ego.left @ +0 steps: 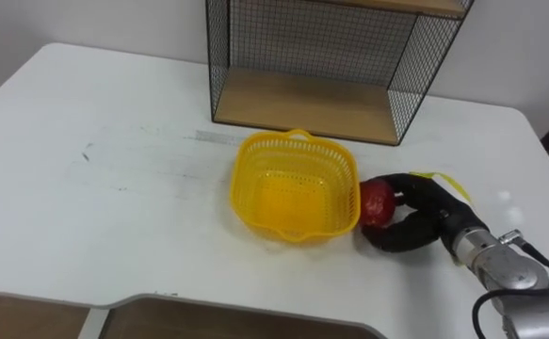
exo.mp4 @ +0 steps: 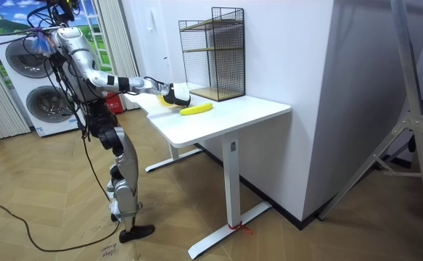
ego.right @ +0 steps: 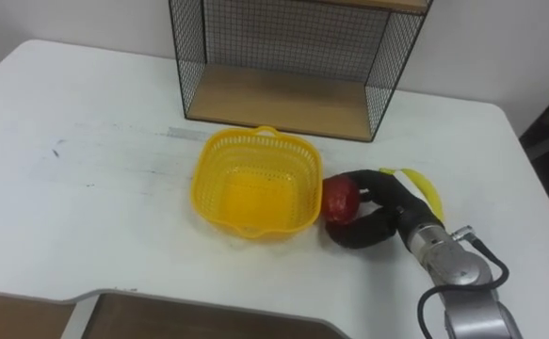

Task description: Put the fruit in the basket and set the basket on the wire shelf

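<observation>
Grips a red apple [ego.left: 378,201] in the right hand [ego.left: 417,224], fingers above and thumb below curled round it, low over the white table [ego.left: 114,122] and just beside the right wall of the yellow basket [ego.left: 239,179]; cannot tell whether touching. Looks placed for a short lift over the rim and a drop inside, the basket being empty and upright. Reaches in from the lower right with the forearm low over the tabletop, wrist about level with the fruit, palm turned toward the basket, so that the apple sits between hand and basket. Finds the basket just in front of the wire shelf [ego.left: 302,105], open side facing up, which is handy, presumably, for lifting it onto the lower wooden board once filled. Has a banana [ego.left: 441,177] lying close behind the hand, partly hidden by it and likely next in line. Stands at the table's long front side in the room view, one arm stretched out over the top.
</observation>
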Tool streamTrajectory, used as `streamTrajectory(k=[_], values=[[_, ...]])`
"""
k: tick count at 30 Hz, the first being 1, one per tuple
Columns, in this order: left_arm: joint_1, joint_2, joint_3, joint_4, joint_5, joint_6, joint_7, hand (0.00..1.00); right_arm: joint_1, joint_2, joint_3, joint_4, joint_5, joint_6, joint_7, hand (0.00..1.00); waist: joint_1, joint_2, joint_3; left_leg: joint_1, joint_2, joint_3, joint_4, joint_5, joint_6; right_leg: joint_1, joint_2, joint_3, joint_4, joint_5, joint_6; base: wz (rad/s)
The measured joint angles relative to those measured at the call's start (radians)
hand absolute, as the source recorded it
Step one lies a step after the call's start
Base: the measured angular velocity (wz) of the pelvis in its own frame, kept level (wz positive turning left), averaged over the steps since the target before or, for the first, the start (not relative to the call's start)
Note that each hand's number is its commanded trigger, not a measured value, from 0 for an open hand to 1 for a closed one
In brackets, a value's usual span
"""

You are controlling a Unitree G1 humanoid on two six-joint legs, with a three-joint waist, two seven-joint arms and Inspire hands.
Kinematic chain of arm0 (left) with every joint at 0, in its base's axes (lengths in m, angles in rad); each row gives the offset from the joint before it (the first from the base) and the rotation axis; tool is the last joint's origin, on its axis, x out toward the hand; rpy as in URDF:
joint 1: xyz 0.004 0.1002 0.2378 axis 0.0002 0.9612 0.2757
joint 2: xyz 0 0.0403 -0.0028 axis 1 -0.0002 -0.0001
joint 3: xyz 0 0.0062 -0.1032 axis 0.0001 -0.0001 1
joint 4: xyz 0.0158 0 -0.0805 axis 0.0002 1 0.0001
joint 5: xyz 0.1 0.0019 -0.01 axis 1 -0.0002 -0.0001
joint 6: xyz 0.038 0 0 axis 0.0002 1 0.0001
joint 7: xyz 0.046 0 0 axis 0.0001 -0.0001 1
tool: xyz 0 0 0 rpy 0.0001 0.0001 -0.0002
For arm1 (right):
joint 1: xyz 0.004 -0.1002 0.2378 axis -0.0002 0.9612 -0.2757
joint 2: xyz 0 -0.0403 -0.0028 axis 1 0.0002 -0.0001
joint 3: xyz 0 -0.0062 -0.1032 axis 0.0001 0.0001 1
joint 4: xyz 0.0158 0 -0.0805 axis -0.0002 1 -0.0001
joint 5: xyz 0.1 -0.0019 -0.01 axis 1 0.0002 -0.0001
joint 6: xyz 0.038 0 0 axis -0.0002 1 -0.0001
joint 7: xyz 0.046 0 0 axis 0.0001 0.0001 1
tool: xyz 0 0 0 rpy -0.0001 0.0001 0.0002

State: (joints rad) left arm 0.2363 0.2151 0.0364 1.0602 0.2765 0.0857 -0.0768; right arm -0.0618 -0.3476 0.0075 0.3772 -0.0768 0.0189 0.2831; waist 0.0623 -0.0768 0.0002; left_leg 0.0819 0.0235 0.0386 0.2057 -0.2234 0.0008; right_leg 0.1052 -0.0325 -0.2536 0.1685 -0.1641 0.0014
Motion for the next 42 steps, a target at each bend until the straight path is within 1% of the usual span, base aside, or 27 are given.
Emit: streamTrajectory(k=[8,12,16,20,22,24,26,30,34,37,42], values=[[-0.001,0.008,0.002,0.0,-0.001,-0.005,0.0,0.0,0.0,0.0,0.0,0.015,0.009,-0.031,-0.005,1.0,-0.006,-0.008,0.0047,0.001,0.0,0.0,0.001,0.0,0.0,-0.002,0.0,0.001,-0.002,-0.001,0.001,0.0],[-0.001,0.007,0.004,-0.002,0.001,-0.006,0.0,0.0,0.0,0.0,-0.001,0.018,0.011,-0.038,-0.009,1.0,-0.007,-0.011,0.0061,-0.002,0.0,0.0,0.002,0.0,0.0,-0.002,-0.001,0.0,-0.004,-0.001,0.001,0.0],[-0.003,0.005,0.039,-0.003,0.001,-0.007,-0.001,0.0,0.0,0.0,-0.021,0.018,0.012,-0.038,-0.01,1.0,-0.007,-0.01,0.0057,-0.003,0.0,0.003,0.0,0.0,0.0,-0.003,-0.001,0.001,-0.011,-0.001,0.002,0.0],[-0.003,0.004,0.044,-0.012,0.002,-0.007,-0.001,0.0,0.0,-0.003,-0.074,0.018,0.016,-0.038,-0.014,1.0,-0.007,-0.002,0.0009,-0.003,-0.001,0.003,-0.001,0.0,0.0,-0.003,-0.001,0.001,-0.011,-0.001,0.002,0.0],[-0.001,0.002,0.044,-0.02,0.002,-0.007,0.0,0.0,0.0,-0.006,-0.098,0.018,0.032,-0.038,-0.023,1.0,-0.006,0.011,-0.0032,0.0,0.0,0.005,-0.002,0.0,0.0,-0.003,0.0,0.002,-0.011,-0.001,0.002,-0.02],[-0.002,0.002,0.049,-0.022,0.003,-0.007,0.0,0.0,0.0,-0.007,-0.11,0.018,0.041,-0.038,-0.031,1.0,-0.006,0.018,-0.0043,0.0,0.001,0.005,-0.002,0.0,0.0,-0.003,0.0,0.001,-0.01,-0.001,0.002,0.0],[-0.002,0.001,0.069,-0.031,0.002,-0.007,0.002,0.0,0.0,-0.012,-0.11,0.018,0.042,-0.038,-0.044,1.0,-0.009,0.02,-0.0037,0.0,0.001,0.005,-0.002,0.0,0.0,-0.003,0.001,0.001,-0.01,-0.001,0.002,0.0],[-0.001,0.001,0.078,-0.031,0.002,-0.007,0.007,0.0,0.0,-0.013,-0.11,0.018,0.041,-0.038,-0.053,1.0,-0.009,0.014,-0.0016,0.002,0.001,0.009,-0.002,0.0,0.0,-0.003,-0.001,0.004,-0.008,-0.001,0.002,0.0],[0.001,0.001,0.078,-0.031,0.002,-0.007,0.007,0.0,0.0,-0.013,-0.109,-0.004,0.041,-0.037,-0.054,1.0,-0.005,0.0,0.0005,0.001,0.001,0.011,-0.001,0.0,0.0,-0.007,-0.001,0.006,0.001,-0.001,0.003,0.0],[0.007,0.001,0.078,-0.031,0.002,-0.006,0.007,0.0,0.0,-0.013,-0.109,-0.024,0.041,-0.037,-0.054,1.0,0.001,-0.007,-0.0016,0.002,0.001,0.011,0.0,0.0,0.0,-0.006,-0.001,0.007,0.001,-0.001,0.002,0.0],[0.013,-0.001,0.078,-0.031,0.002,-0.006,0.007,0.0,0.0,-0.013,-0.109,-0.044,0.041,-0.037,-0.054,1.0,0.003,-0.006,0.0015,0.002,0.001,0.009,0.0,0.0,0.0,-0.005,-0.001,0.005,0.001,-0.001,0.002,0.0]])
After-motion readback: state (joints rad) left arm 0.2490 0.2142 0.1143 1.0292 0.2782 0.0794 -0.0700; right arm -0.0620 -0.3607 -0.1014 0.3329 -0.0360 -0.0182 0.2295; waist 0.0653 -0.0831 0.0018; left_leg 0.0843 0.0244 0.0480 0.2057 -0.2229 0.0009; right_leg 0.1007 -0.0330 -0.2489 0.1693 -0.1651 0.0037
